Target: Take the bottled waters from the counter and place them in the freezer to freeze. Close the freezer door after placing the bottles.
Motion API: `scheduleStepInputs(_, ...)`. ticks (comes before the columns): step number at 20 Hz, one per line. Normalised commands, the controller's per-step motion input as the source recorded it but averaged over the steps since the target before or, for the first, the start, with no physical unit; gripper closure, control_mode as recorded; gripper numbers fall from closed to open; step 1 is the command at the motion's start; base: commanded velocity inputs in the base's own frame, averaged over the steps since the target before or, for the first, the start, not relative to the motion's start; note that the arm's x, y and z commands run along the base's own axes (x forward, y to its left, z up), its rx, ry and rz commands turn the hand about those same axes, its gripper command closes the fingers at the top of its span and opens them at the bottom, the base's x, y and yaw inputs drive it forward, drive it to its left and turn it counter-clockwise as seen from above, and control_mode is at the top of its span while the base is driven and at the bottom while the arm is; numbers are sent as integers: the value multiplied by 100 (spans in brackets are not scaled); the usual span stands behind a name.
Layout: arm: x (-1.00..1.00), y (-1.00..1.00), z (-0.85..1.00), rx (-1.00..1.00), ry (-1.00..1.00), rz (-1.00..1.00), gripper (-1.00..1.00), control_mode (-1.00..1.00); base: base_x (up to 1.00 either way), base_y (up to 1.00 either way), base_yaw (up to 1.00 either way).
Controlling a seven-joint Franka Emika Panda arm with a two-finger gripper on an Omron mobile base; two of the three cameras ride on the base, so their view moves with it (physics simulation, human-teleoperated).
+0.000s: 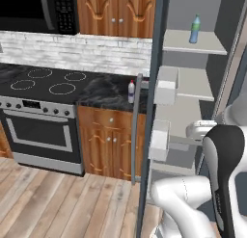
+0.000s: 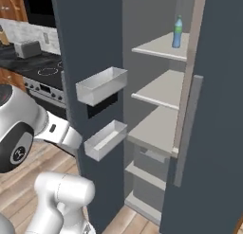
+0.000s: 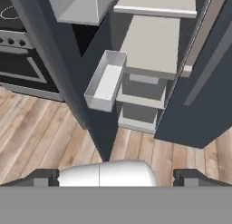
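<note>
Bottle 1, green-capped (image 1: 195, 29), stands on the freezer's (image 2: 156, 93) top shelf; bottle 2, red-capped (image 1: 131, 91), waits on the counter (image 1: 103, 92) beside the freezer door (image 2: 78, 48). Light, smooth, probably slippery: best gripped mid-body. The gripper (image 3: 115, 177) is spread wide, empty.

A wood-plank floor (image 1: 58, 198) in warm brown and grey tones runs across the kitchen. To the left stands a steel oven (image 1: 41, 131) with a black glass stovetop (image 1: 46, 80) marked by white rings. Behind it the wall is pale whitewashed brick (image 1: 82, 51). Above hang reddish-brown wooden cupboards (image 1: 118, 10) with carved arched panels and small round knobs, and beside them a black microwave (image 1: 34, 10). Matching lower cupboards (image 1: 108, 140) sit right of the oven. Further along the back sits a silver toaster (image 2: 27, 49). The light is soft and even.
</note>
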Motion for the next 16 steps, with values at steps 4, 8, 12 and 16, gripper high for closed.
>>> scheduleStepInputs(4,0,0,0,0,0,0,-100,100,0,80,-9)
scheduleStepInputs(8,0,0,0,0,0,0,-100,100,0,89,-11)
scheduleStepInputs(12,0,0,0,0,0,0,-100,100,0,94,-14)
scheduleStepInputs(16,0,0,0,0,0,0,-100,100,-4,85,-20)
